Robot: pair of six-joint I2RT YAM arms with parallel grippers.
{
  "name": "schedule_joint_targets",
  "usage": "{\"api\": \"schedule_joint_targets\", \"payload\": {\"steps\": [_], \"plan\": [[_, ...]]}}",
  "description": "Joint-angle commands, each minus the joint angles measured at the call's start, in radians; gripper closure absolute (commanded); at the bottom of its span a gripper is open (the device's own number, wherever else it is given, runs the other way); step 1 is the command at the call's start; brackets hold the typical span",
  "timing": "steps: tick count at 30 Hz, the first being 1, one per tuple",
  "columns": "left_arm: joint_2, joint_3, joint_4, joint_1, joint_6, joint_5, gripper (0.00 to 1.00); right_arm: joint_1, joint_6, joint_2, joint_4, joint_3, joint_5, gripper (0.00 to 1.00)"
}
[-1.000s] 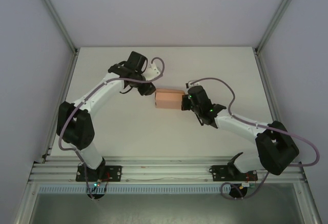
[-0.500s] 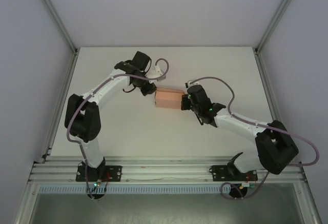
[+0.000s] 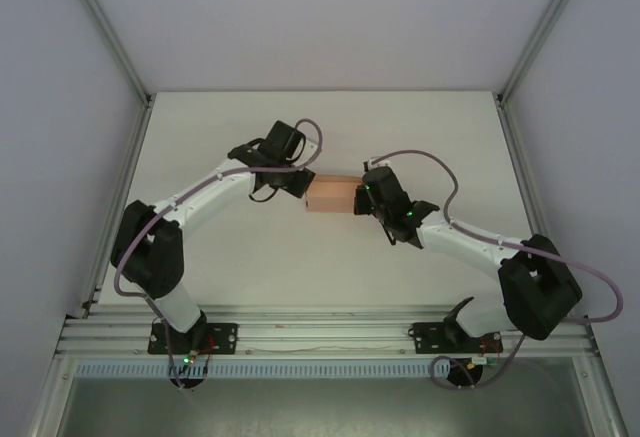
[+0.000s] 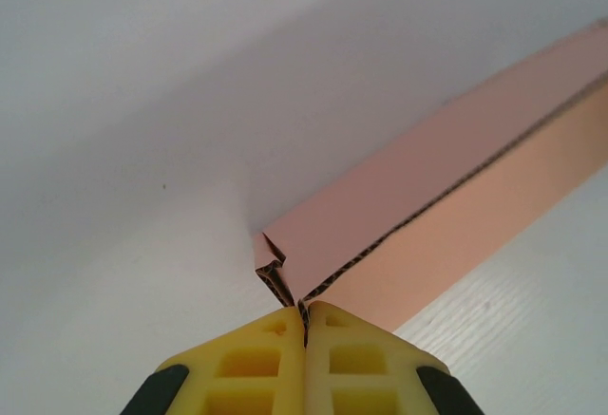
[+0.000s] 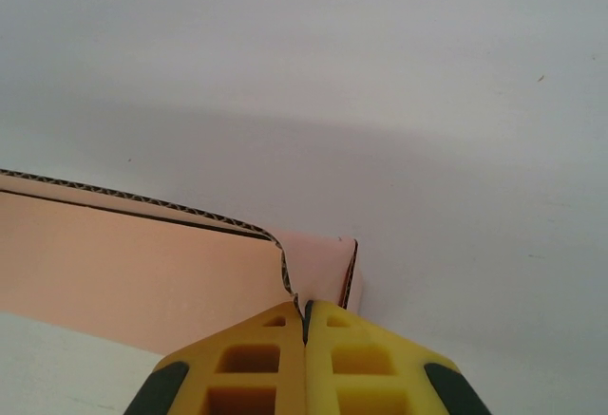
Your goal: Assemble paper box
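Note:
The paper box is a small salmon-pink card box lying in the middle of the white table. My left gripper is at the box's left end and my right gripper at its right end. In the left wrist view the yellow fingers are shut, with a corrugated edge of the box pinched at the tip of the left gripper. The right gripper is likewise shut on a curled card edge of the box at its corner.
Pale walls with aluminium posts enclose the table on three sides. A metal rail carrying both arm bases runs along the near edge. Bare tabletop lies behind and in front of the box.
My left arm has swung right to the box's left end and its jaws have closed there. The right arm and the box have barely moved.

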Motion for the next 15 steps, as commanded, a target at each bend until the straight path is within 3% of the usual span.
{"api": "schedule_joint_targets", "payload": {"steps": [1,9,15], "plan": [[0.032,-0.005,0.066,-0.028,-0.244,0.037,1.0,0.019,0.041,0.049,-0.158,-0.023,-0.04,1.0],[-0.005,-0.172,0.183,-0.038,-0.262,0.028,1.0,0.023,0.029,0.042,-0.108,-0.054,-0.058,1.0],[-0.024,-0.303,0.276,-0.048,-0.191,-0.114,1.0,0.025,-0.007,0.039,-0.057,-0.094,-0.053,1.0]]}}
